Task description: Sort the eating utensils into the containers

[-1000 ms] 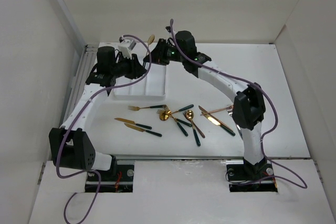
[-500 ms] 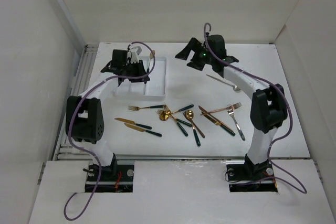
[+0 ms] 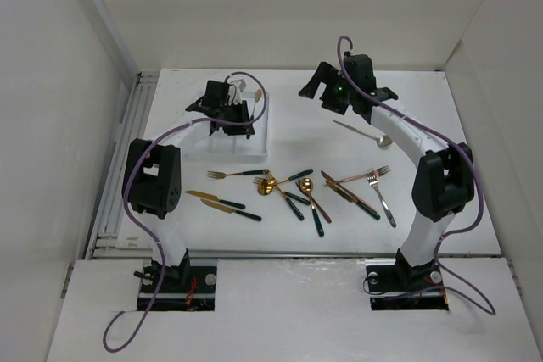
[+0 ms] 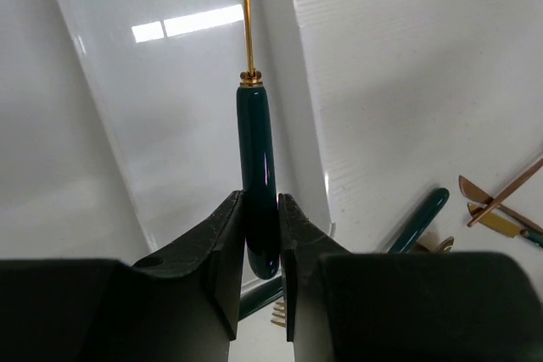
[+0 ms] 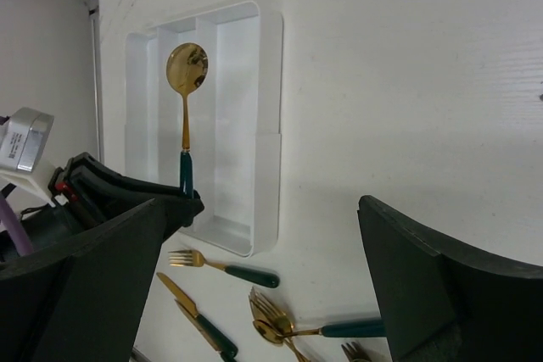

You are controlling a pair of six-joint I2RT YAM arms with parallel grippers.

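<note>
The left fingers (image 4: 222, 235) pinch the dark green handle end of a spoon (image 4: 256, 158). It points out sideways from them, gold bowl farthest, held over the white tray (image 5: 270, 125) and lengthwise along its compartments. The right fingers (image 5: 93, 269) are spread wide and hold nothing above the tabletop (image 5: 407, 82).

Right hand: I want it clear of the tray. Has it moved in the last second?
Yes. The right hand swung right, off the tray's far end, and is now over the table beside it.
</note>
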